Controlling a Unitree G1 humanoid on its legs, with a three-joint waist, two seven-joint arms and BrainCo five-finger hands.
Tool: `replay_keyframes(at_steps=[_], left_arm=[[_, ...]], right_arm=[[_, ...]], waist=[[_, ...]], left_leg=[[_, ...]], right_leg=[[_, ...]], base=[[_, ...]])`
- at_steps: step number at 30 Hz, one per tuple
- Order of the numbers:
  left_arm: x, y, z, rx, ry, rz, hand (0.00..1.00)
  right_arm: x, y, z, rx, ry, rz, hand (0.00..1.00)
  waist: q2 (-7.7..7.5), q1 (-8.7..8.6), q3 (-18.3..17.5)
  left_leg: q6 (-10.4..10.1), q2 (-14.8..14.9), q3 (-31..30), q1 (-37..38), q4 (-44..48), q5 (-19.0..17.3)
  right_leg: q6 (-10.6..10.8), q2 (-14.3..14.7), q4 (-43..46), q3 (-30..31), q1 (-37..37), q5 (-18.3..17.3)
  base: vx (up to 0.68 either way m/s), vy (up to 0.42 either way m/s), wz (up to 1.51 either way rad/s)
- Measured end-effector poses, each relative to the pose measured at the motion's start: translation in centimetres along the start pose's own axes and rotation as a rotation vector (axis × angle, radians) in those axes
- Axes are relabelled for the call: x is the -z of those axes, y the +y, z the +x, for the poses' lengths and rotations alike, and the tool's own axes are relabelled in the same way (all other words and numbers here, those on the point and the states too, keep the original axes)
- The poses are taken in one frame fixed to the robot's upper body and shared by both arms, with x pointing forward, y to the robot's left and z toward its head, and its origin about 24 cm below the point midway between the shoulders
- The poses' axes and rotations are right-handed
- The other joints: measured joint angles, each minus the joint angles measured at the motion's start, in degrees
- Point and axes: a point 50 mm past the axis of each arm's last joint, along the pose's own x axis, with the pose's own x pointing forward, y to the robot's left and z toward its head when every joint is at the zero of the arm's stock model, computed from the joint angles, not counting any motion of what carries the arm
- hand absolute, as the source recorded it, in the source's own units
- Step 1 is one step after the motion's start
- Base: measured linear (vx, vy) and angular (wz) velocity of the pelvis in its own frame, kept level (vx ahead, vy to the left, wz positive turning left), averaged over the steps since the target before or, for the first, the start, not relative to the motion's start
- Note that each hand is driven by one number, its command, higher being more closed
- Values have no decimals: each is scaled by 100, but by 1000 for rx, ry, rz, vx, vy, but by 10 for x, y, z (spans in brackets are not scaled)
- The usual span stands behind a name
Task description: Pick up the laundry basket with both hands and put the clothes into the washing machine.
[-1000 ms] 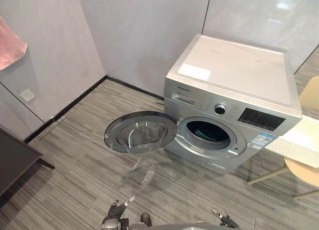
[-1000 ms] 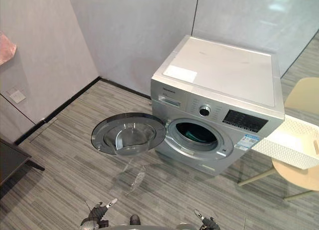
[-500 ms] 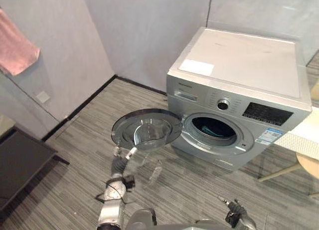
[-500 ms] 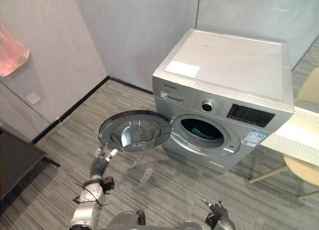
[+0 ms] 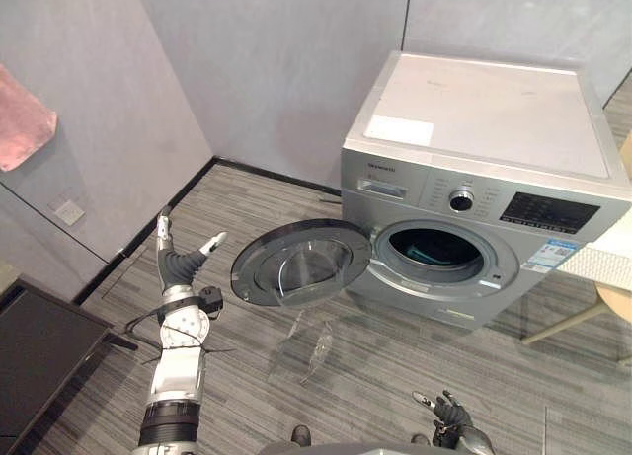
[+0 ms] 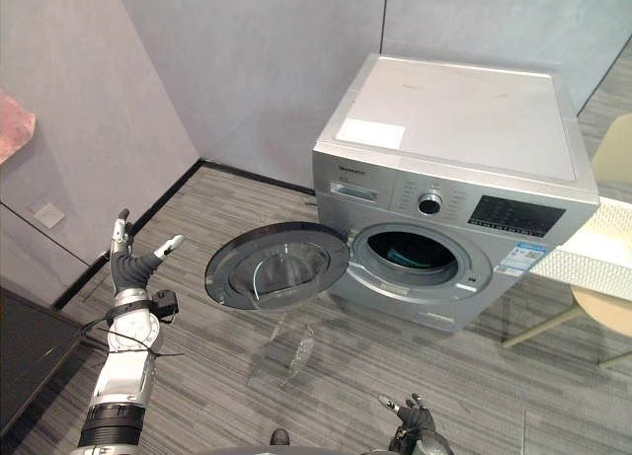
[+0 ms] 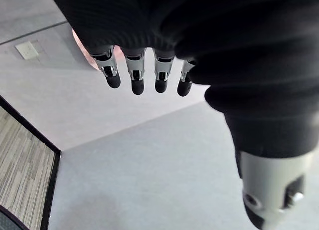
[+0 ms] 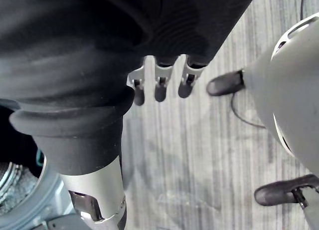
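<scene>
Floor (image 5: 395,366): washer (image 5: 494,129) (gaping) beyond left hand (image 5: 178,266)

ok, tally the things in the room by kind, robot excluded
Silver front-loading washing machine, door open: 1
White perforated laundry basket: 1
Beige chair: 1
Pink cloth on the wall: 1
Dark low table: 1
Total: 5

No print is legible. The silver front-loading washing machine (image 5: 474,179) carries a white rectangular label (image 5: 399,130) on its lid, a blue-and-white sticker (image 5: 554,252) beside the door opening, and a dark control panel (image 5: 549,212) with pale markings. A thin line of lettering (image 5: 383,167) runs above the drawer. All are too small to make out.
</scene>
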Motion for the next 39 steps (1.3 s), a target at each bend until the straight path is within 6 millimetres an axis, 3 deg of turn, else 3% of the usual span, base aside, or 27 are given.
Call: replay_keyframes(at_steps=[1,3,5,7,10,13,16,18,23,25,27,30,32,33,35,37,39], left_arm=[[-2,-1,5,0,-5,4,0],[-16,2,36,-12,-52,31,0],[-38,20,71,-66,-108,72,0],[-83,52,119,-159,-179,115,0],[-134,79,152,-251,-232,112,0],[-166,98,168,-279,-241,176,0],[-192,94,172,-274,-299,198,0],[-197,90,172,-261,-313,213,0],[-173,40,172,-108,-243,223,0],[-168,30,170,-75,-238,273,0],[-137,13,158,-10,-229,456,0],[-101,-21,138,120,-202,542,0],[-47,-73,94,355,-163,638,0],[-36,-84,82,407,-150,631,0],[5,-125,33,697,-76,702,0],[14,-144,11,764,-41,657,0],[27,-162,-13,900,-14,702,0]], right_arm=[[-2,-1,0,-5,-8,-16,0],[-18,-2,2,-25,-60,-48,0],[-33,1,3,-44,-117,-66,0],[-48,1,5,-62,-162,-78,0],[-58,0,6,-59,-196,-76,0],[-57,2,6,-63,-200,-47,0],[-50,7,5,-74,-185,1,0],[-44,11,4,-81,-172,17,0],[-34,11,1,-82,-150,53,0],[-34,12,1,-83,-152,52,0],[-37,14,2,-92,-158,44,0],[-36,9,2,-78,-155,47,0],[-34,0,2,-41,-144,76,0],[-36,-2,2,-31,-151,89,0],[-46,-2,4,-29,-176,106,0],[-47,-1,5,-27,-176,111,0],[-45,0,6,-23,-162,115,0]], waist=[[-23,-12,16],[-74,-17,163],[-255,-88,439],[-600,-233,857],[-826,-360,1292],[-889,-374,1501],[-925,-349,1575],[-932,-361,1578],[-932,-316,1588],[-931,-300,1589],[-910,-274,1582],[-806,-188,1527],[-640,-168,1271],[-552,-165,1198],[-404,-219,1009],[-389,-321,932],[-387,-532,874]], left_leg=[[-7,15,33,-88,7,3],[-72,118,196,-417,39,48],[-92,217,346,-707,147,60],[-103,364,392,-1197,473,50],[-142,524,348,-1804,964,-47],[-141,773,345,-2464,1546,-270],[-149,932,269,-2983,1982,-485],[-182,1003,189,-3198,2134,-556],[-173,1180,136,-3243,2166,-534],[-197,1176,155,-3200,2162,-513],[-180,1117,256,-2933,2072,-488],[-143,995,295,-2614,1910,-479],[-119,765,444,-2232,1597,-385],[-138,738,480,-2144,1508,-311],[-106,533,709,-1632,975,-128],[-89,445,862,-1439,739,-60],[-95,373,1057,-1202,485,40]], right_leg=[[11,22,0,64,-110,43],[15,109,9,244,-550,248],[-55,218,2,429,-897,393],[-164,354,5,532,-1302,572],[-301,479,-12,582,-1671,806],[-327,673,-210,714,-2018,1177],[-314,791,-380,811,-2241,1366],[-314,857,-381,812,-2375,1409],[-289,1023,-381,829,-2415,1560],[-289,1020,-381,830,-2387,1560],[-286,955,-381,829,-2211,1553],[-200,833,-356,802,-1952,1430],[-123,588,-126,679,-1704,940],[-93,551,-41,657,-1689,896],[6,353,194,761,-1640,757],[16,275,202,868,-1638,750],[96,229,212,1042,-1644,688]], base=[[-64,-19,-46],[-67,-22,-47],[-106,-34,-44],[-133,-48,-29],[-106,-24,-14],[-136,-32,-27],[-132,-5,-16],[-81,5,-11],[-35,5,-8],[-2,16,-1],[-1,37,0],[11,43,24],[39,36,58],[36,28,33],[3,41,-7],[-23,37,-25],[-18,32,-41]])
